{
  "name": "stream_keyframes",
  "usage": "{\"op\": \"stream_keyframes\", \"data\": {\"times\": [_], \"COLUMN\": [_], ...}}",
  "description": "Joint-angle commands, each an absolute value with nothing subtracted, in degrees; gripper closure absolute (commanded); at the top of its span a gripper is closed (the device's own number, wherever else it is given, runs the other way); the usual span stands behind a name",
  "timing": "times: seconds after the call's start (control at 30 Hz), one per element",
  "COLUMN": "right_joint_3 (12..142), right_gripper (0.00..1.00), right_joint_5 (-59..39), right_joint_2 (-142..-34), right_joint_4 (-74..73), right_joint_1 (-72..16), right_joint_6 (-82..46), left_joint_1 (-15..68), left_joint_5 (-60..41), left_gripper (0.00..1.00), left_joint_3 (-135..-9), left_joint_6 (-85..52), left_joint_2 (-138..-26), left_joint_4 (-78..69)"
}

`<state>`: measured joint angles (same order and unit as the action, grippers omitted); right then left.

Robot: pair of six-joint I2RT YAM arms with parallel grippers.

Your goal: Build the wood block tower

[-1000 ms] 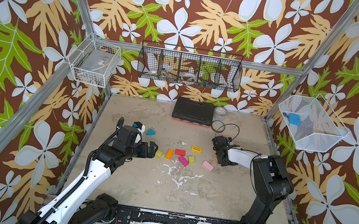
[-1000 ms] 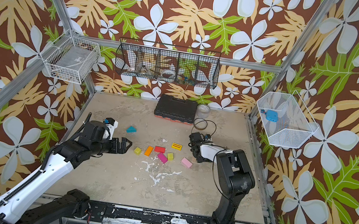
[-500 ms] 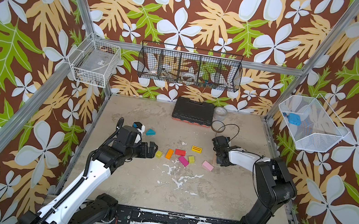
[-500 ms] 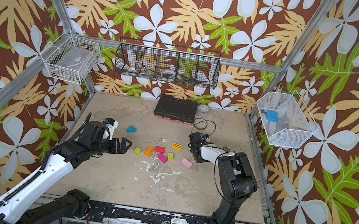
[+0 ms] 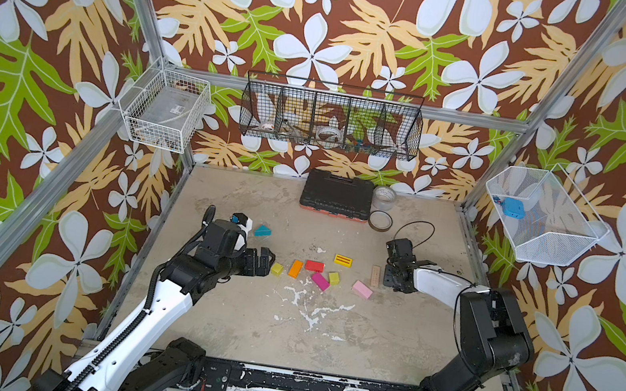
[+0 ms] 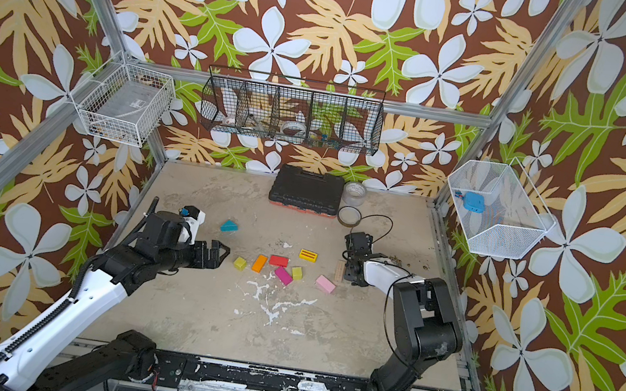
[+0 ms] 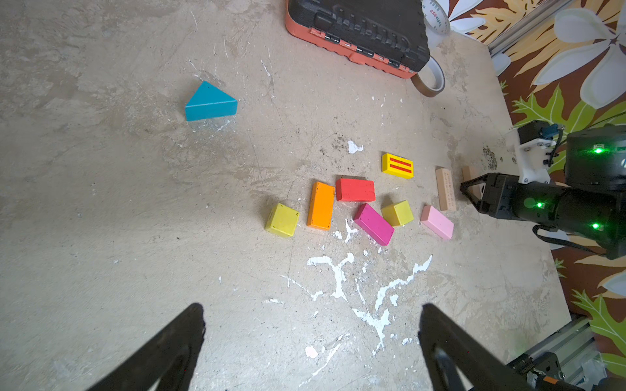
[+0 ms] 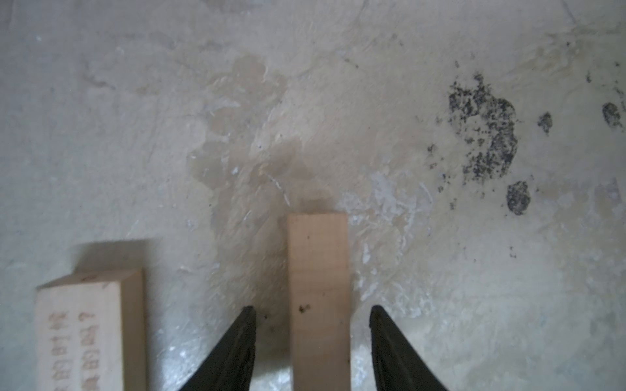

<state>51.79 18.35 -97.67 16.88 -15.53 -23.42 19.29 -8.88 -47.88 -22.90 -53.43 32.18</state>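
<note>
1. The right end effector (image 8: 312, 308) is spread on either side of a plain plank (image 8: 318, 257). A gap shows on each side, so it pinches nothing. The plank seems to rest on its narrow edge on the table (image 5: 225, 318).
2. The plank's long axis runs straight ahead from between the jaws, so they span its thin width. I judge that closing alone would make the grip.
3. A second plank (image 8: 91, 331) lies parallel and just beside the first, not touching it, on the side toward the coloured blocks (image 5: 314, 265).
4. The right arm is far nearer both planks. Its elbow is folded high and its forearm reaches in low from the right side of the table.
5. The left end effector (image 7: 311, 308) is spread wide and empty, pointing at the row of blocks. The yellow cube (image 5: 276, 269) is nearest to it, and the teal wedge (image 5: 262, 231) lies apart, farther back.
6. No tower stands yet, and every block lies singly on the table.
</note>
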Motion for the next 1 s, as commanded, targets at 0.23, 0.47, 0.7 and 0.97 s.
{"op": "stream_keyframes", "data": {"times": [0.23, 0.47, 0.7, 0.97], "right_joint_3": [52.30, 52.15, 50.85, 47.99], "right_gripper": [0.51, 0.62, 0.73, 0.75], "right_joint_5": [13.85, 12.68, 10.05, 6.94], "right_joint_2": [-100.19, -100.26, -98.62, -94.85], "right_joint_4": [18.37, 18.18, 18.73, 17.48], "right_joint_1": [-14.91, -14.68, -14.68, -14.76], "right_joint_6": [-22.33, -22.17, -22.84, -23.77], "left_joint_1": [19.36, 19.27, 19.29, 19.32], "left_joint_5": [-8.67, -8.64, -8.70, -9.01], "left_gripper": [0.00, 0.00, 0.00, 0.00], "left_joint_3": [-47.68, -47.72, -47.61, -47.64], "left_joint_6": [-23.15, -23.20, -23.16, -23.20], "left_joint_2": [-53.06, -53.00, -52.98, -53.34], "left_joint_4": [31.24, 31.29, 31.28, 31.21]}}
